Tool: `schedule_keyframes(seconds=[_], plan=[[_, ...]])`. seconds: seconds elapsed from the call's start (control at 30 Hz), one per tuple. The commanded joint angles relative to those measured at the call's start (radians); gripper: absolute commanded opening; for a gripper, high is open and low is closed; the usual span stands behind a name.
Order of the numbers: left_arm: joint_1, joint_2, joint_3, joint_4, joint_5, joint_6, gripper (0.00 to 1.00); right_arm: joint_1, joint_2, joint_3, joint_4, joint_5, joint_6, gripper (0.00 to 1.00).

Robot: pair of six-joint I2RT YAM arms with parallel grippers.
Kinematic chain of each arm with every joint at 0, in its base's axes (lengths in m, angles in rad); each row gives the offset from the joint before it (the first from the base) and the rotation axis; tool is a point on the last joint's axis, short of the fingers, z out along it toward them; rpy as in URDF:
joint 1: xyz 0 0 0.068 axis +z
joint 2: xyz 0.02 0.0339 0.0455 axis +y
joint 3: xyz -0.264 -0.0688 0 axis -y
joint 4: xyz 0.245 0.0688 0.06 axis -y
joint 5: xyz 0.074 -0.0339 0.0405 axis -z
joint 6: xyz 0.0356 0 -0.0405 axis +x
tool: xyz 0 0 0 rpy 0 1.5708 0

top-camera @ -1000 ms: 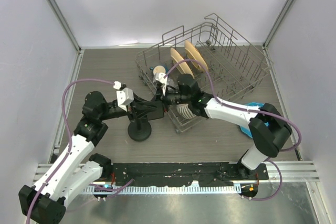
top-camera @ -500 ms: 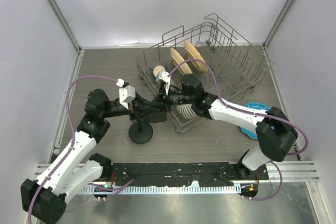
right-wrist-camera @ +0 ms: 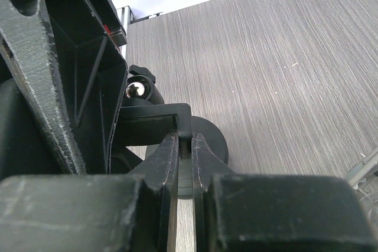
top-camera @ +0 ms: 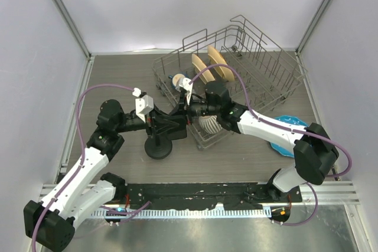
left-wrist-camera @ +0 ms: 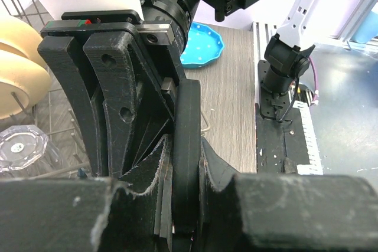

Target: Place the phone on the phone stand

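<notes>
From above, the left gripper (top-camera: 176, 124) and the right gripper (top-camera: 188, 112) meet nose to nose over the wooden table (top-camera: 118, 75), just in front of the wire dish rack (top-camera: 260, 81). They form one black mass in which the held item cannot be picked out. The phone stand (top-camera: 158, 148) sits on the table directly below the left gripper, its round base clear of both arms. A blue plate (top-camera: 288, 120) lies partly under the right forearm, well apart from the stand. In the left wrist view, the phone (left-wrist-camera: 188, 128) stands edge-on as a thin black slab. The left fingers (left-wrist-camera: 147, 187) are pressed against both its faces, so that gripper is clamped on it. The right gripper's two thick fingers lie close beside the slab on its left. A clear glass (left-wrist-camera: 20, 146) sits in the rack. In the right wrist view, the right fingers (right-wrist-camera: 165, 169) are drawn in to a narrow slot. Whether they pinch anything cannot be told. Beyond them are the stand's disc base and a shiny ball joint (right-wrist-camera: 137, 90).
</notes>
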Motion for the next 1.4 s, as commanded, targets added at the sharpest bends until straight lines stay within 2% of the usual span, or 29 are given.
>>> schedule_keyframes(seconds=[0.0,0.13,0.23,0.43,0.57,0.6,0.67,0.7,0.73,0.87,0.93,1.03,1.27,1.37], plan=[[0.001,-0.036,0.029,0.072,0.001,0.001,0.0,-0.006,-0.046,0.065,0.078,0.053,-0.009,0.01],[0.001,-0.057,0.029,0.044,-0.028,0.025,0.0,-0.006,-0.043,0.053,0.109,0.099,0.014,0.01],[0.0,-0.092,0.032,-0.015,-0.108,0.071,0.0,-0.003,-0.054,0.033,0.124,0.151,0.017,0.01],[-0.002,-0.137,0.04,-0.085,-0.278,0.071,0.0,0.006,-0.112,-0.071,0.233,0.394,0.057,0.01],[-0.004,-0.17,0.066,-0.159,-0.422,-0.014,0.0,0.048,-0.134,-0.122,0.287,0.634,0.071,0.01],[-0.004,-0.184,0.065,-0.167,-0.521,-0.037,0.0,0.084,-0.134,-0.127,0.295,0.774,0.071,0.01],[-0.005,-0.215,0.062,-0.212,-0.626,-0.088,0.0,0.136,-0.125,-0.119,0.284,0.936,0.06,0.01],[-0.007,-0.239,0.063,-0.239,-0.69,-0.097,0.0,0.188,-0.106,-0.111,0.272,1.092,0.056,0.01],[-0.008,-0.252,0.072,-0.266,-0.802,-0.102,0.0,0.215,-0.092,-0.102,0.261,1.182,0.058,0.01],[-0.01,-0.295,0.08,-0.38,-1.033,-0.099,0.0,0.285,-0.045,-0.073,0.233,1.412,0.085,0.01],[-0.008,-0.315,0.068,-0.391,-1.097,-0.097,0.0,0.327,-0.019,-0.061,0.242,1.521,0.074,0.01],[-0.016,-0.324,0.046,-0.385,-1.139,-0.094,0.01,0.365,0.029,-0.015,0.247,1.615,0.039,0.01],[-0.068,-0.237,0.055,-0.38,-1.301,-0.061,0.0,0.488,0.128,0.123,0.262,1.714,-0.066,0.01],[-0.1,-0.201,0.052,-0.353,-1.317,-0.032,0.0,0.512,0.158,0.183,0.233,1.753,-0.075,0.01]])
